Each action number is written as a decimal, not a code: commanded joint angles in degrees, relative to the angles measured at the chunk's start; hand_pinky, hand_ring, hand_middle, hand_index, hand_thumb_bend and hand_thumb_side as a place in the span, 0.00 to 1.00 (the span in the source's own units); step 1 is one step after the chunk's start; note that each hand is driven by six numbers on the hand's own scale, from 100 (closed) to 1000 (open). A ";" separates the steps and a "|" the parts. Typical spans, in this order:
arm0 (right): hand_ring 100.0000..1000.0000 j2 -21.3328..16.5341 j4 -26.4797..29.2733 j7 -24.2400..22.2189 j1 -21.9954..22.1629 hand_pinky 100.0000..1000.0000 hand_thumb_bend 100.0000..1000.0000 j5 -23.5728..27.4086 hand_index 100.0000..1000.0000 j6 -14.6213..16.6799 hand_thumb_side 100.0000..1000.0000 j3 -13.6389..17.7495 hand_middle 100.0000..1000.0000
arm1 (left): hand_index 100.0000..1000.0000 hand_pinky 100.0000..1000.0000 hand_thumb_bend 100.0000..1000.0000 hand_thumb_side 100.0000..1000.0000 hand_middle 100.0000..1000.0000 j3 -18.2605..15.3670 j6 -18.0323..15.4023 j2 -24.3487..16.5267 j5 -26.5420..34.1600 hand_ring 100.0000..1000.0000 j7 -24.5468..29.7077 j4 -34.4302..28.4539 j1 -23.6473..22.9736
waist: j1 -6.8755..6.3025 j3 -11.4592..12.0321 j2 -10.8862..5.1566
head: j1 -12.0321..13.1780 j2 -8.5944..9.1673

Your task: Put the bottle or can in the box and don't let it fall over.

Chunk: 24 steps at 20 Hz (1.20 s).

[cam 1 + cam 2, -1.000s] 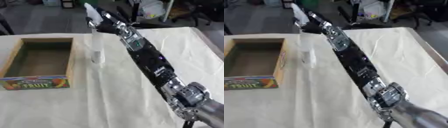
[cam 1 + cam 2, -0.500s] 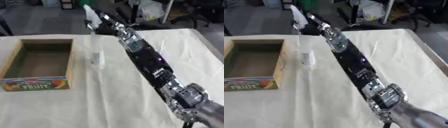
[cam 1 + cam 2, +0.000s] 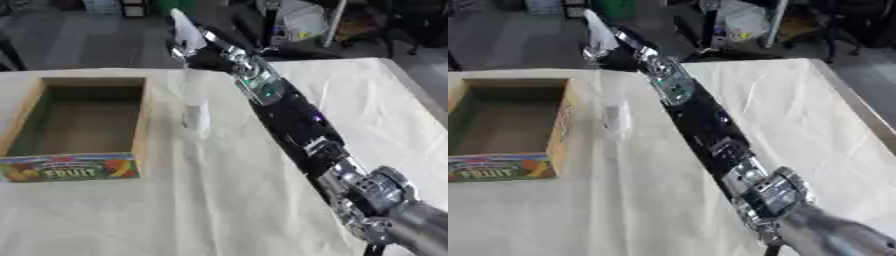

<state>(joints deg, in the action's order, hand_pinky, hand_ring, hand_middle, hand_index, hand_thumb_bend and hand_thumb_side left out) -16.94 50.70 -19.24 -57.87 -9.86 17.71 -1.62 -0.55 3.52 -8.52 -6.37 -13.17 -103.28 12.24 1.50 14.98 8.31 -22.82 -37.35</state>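
Note:
A clear plastic bottle [image 3: 194, 106] stands upright on the cream tablecloth, just right of the box. The box [image 3: 140, 117] is an open wooden crate with a colourful "FRUIT" label [image 3: 70, 169] on its near wall, and it is empty inside. My right arm reaches from the lower right across the table to the far side. Its hand [image 3: 182, 34] hangs above and just beyond the bottle's top, open, with pale fingers pointing away and nothing in it. I cannot see any contact between the hand and the bottle. The left hand does not show.
The table's far edge [image 3: 332, 61] and right edge [image 3: 859, 102] are close. Beyond them are chairs, stands and clutter on the floor. My right forearm [image 3: 289, 120] lies across the table between the bottle and the right side.
The right hand has drifted slightly left above the bottle. The bottle and box have stayed where they were.

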 commanded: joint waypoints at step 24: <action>1.00 -1.77 1.34 1.71 -0.74 0.93 0.00 -0.03 0.56 -1.57 0.29 0.42 0.61 | 0.78 0.66 0.60 0.55 0.55 -0.03 -0.14 -0.08 0.02 0.60 0.16 -1.11 1.10 | -0.11 0.16 -0.36 | -0.40 1.22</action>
<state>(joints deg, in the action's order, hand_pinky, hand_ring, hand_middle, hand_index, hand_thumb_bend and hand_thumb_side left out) -17.01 50.78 -18.00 -57.77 -10.23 16.28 -1.46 -0.55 3.50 -8.13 -6.37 -13.14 -103.28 12.55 1.57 15.13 8.51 -23.03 -37.04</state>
